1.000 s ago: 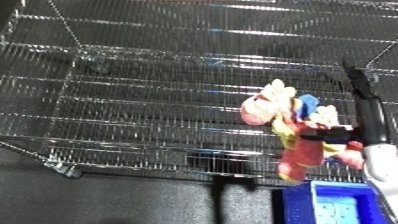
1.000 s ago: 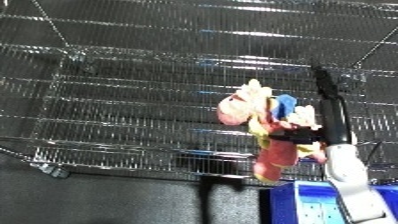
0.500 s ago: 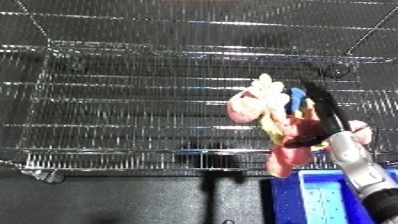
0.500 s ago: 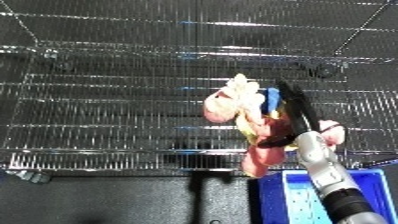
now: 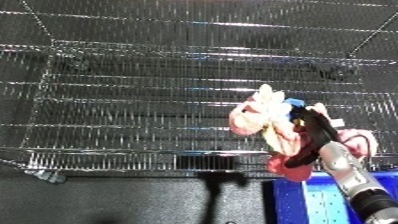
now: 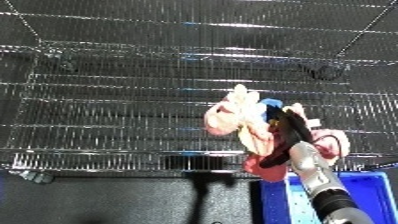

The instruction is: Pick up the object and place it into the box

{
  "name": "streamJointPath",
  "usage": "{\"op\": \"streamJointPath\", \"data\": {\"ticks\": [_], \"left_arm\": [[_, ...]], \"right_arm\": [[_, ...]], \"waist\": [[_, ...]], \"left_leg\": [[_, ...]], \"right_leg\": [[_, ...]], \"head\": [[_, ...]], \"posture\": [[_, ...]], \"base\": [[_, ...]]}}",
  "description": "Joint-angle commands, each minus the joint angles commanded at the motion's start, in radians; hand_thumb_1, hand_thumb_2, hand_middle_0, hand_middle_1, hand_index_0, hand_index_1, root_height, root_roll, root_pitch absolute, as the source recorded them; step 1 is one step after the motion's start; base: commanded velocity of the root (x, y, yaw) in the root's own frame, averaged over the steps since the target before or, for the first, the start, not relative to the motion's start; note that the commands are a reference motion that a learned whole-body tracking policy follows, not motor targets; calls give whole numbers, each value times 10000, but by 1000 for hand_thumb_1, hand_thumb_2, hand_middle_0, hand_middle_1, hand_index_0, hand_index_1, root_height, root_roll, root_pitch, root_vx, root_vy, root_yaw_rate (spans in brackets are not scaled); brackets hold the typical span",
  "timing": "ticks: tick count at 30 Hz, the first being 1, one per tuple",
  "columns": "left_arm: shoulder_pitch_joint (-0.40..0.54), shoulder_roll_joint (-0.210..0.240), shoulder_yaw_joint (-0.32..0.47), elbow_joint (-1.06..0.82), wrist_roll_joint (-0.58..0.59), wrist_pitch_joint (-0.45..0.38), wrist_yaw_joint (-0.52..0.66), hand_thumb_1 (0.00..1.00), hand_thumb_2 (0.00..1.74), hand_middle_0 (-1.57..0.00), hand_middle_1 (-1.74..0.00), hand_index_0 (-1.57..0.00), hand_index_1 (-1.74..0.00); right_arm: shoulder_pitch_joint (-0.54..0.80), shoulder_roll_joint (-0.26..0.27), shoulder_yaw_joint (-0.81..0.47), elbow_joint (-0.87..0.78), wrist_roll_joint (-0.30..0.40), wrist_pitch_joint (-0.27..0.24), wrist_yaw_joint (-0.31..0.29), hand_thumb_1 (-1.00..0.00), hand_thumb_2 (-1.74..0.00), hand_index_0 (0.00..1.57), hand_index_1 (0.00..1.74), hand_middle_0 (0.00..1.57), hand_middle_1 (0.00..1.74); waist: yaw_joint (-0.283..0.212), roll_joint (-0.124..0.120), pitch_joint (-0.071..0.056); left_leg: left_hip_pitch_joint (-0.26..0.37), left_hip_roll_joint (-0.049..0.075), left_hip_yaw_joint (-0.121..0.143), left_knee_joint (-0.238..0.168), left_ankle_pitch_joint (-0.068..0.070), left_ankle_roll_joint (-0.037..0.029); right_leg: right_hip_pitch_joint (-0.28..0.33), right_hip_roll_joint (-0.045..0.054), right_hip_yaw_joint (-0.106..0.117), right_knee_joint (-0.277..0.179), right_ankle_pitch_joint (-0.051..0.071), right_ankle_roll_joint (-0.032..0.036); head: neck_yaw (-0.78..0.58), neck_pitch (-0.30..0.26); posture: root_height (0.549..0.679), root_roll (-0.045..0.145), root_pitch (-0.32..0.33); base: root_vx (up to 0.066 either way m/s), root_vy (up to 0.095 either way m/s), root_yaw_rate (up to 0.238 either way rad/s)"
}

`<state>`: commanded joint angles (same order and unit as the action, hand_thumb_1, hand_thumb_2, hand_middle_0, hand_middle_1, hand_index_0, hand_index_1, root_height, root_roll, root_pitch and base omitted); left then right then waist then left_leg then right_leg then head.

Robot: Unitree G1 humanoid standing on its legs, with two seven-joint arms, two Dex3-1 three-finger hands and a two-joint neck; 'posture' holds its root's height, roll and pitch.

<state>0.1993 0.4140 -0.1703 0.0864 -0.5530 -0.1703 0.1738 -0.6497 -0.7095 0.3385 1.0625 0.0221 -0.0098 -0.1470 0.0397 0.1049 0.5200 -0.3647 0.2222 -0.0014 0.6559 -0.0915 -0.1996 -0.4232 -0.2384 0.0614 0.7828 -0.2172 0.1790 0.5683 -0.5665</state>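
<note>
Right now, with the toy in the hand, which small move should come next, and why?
Probably carry it down and a little to the right, then let go. The right hand is curled round the pink plush toy, which hangs in front of the wire rack, while the blue bin lies below it at the lower right, not yet under the toy.

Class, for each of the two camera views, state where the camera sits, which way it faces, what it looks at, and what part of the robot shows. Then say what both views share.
Left eye view: on the head, facing down and forward at the wire rack; right forearm and right robot hand on the pink plush toy show, blue bin below.
Right eye view: beside it, same direction; the scene sits slightly further left.
Shared: rack, toy, bin, right robot hand; no left robot hand.
</note>
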Motion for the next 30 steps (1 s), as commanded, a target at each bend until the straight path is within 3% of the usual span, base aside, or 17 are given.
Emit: {"op": "streamJointPath", "data": {"ticks": [11, 21, 30], "left_arm": [[-157, 6, 92, 255, -78, 11, 2, 1000, 1740, -1570, -1740, -1570, -1740], [-267, -24, 150, 425, -75, 51, 11, 1000, 1740, -1570, -1740, -1570, -1740], [-402, -58, 273, 442, -28, 73, 65, 1000, 1740, -1570, -1740, -1570, -1740]], "right_arm": [[438, -140, -297, -608, 109, -13, -104, -1000, -1740, 1570, 1740, 1570, 1740], [701, -258, -739, -1168, 211, -72, -398, -1000, -1740, 1570, 1740, 1570, 1740], [1534, -370, -2167, -2885, 846, -427, -1212, -1000, -1740, 1570, 1740, 1570, 1740]], "waist": [[-36, -68, 0], [-86, -123, 0], [-265, -166, 0]], "left_leg": [[44, -12, -35, 44, 44, 7], [91, -3, -54, 124, 60, 28], [233, 13, -27, 259, 40, 79]], "right_leg": [[105, -32, -37, 7, 75, 2], [222, -49, -42, 40, 156, -11], [421, -72, -62, 89, 226, -13]], "head": [[245, 99], [572, 449], [1208, 961]], "posture": [[615, 50, -149], [614, 50, -168], [612, 49, -197]], "base": [[-20, -2, 16], [-27, -3, 6], [-24, -2, 0]]}}
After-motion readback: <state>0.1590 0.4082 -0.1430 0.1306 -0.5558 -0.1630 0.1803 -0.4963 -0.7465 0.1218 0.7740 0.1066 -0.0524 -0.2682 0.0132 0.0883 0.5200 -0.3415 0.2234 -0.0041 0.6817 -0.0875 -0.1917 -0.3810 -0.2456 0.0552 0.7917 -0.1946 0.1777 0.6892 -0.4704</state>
